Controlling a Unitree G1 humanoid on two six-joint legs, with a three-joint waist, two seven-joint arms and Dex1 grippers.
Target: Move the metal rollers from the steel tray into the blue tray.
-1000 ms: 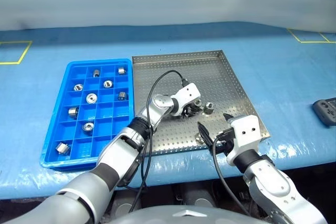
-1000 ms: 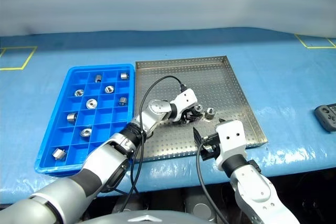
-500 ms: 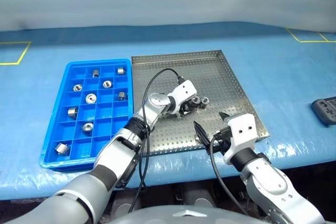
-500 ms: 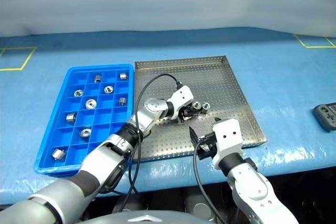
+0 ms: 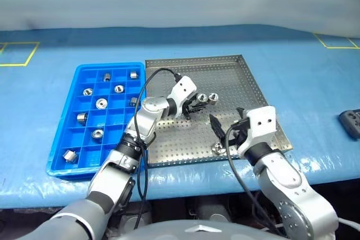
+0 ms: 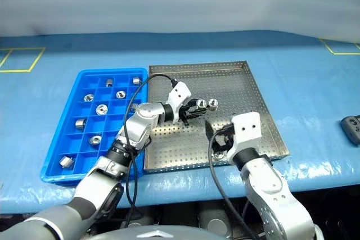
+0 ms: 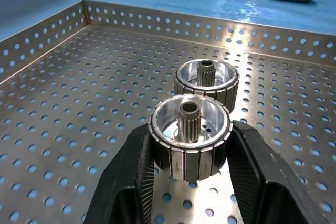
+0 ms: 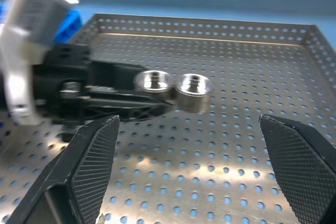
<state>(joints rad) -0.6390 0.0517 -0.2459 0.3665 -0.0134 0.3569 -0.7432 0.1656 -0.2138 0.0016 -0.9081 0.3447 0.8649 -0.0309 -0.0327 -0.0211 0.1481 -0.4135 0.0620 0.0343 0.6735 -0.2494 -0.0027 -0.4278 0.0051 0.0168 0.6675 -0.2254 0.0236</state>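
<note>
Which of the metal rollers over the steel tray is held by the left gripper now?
The roller clamped between the left gripper's black fingers. Another roller clings to its far side, lifted off the steel tray with it; a third lies near the front rim.

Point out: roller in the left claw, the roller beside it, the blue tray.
held roller (image 7: 190, 136), left wrist view, its rim face.
clinging roller (image 7: 206, 78), left wrist view, top face.
blue tray (image 5: 61, 170), left eye view, near rim.
</note>
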